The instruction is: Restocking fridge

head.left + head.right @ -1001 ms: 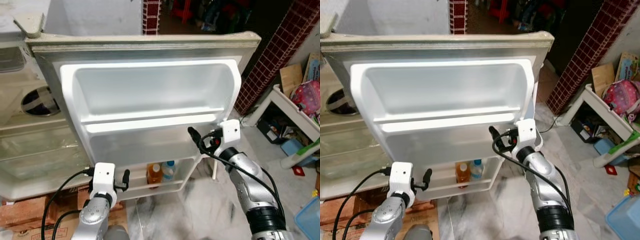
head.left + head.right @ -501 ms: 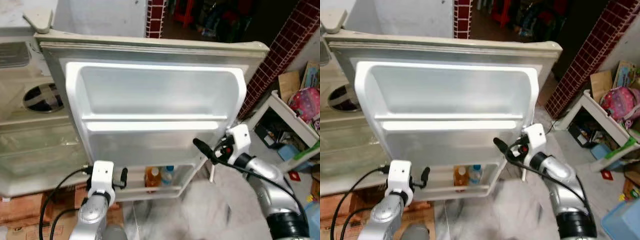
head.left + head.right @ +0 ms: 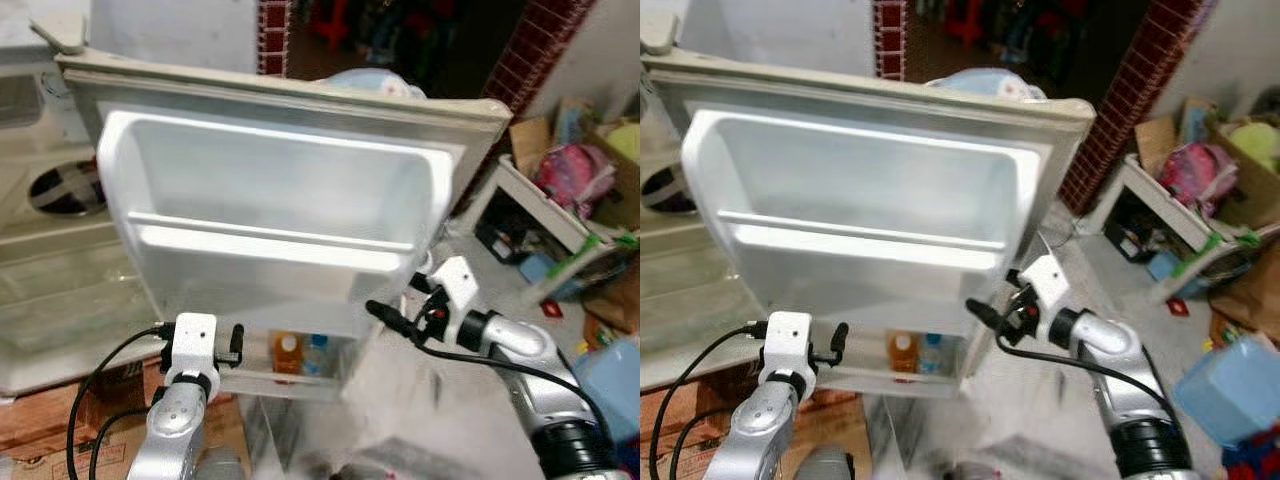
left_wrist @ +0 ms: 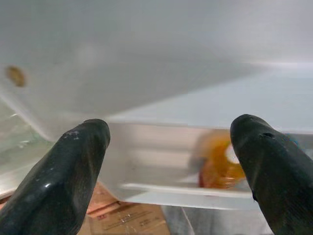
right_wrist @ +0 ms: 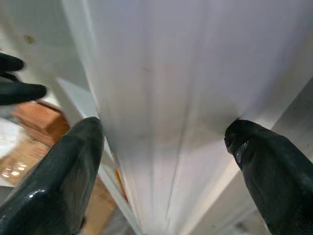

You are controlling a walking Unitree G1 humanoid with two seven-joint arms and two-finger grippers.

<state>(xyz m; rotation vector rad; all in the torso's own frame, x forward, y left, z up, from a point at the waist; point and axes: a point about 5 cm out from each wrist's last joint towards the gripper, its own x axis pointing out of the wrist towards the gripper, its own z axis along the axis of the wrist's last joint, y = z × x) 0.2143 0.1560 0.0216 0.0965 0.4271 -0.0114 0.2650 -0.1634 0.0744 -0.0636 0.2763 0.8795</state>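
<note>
The fridge door [image 3: 270, 200] stands open toward me, its white inner liner showing two upper shelves. Its bottom shelf [image 3: 290, 382] holds an orange bottle [image 3: 288, 352] and a blue-capped bottle [image 3: 321, 350]. My left gripper [image 3: 235, 343] is open, just left of that shelf; in the left wrist view the orange bottle [image 4: 220, 166] lies ahead between the spread fingers [image 4: 73, 166]. My right gripper [image 3: 385, 315] is open at the door's lower right edge. In the right wrist view its fingers [image 5: 73, 166] straddle the white door panel [image 5: 161, 88].
The fridge body with a round dark bowl inside is on the left, and a cardboard box [image 3: 50, 425] lies on the floor below it. A white rack with a pink bag [image 3: 565, 170], a blue bin [image 3: 615, 375] and a brick pillar [image 3: 530, 50] crowd the right.
The whole view has shifted and tilted. My right gripper has moved over against the door's lower right edge. The left gripper stays by the bottom shelf.
</note>
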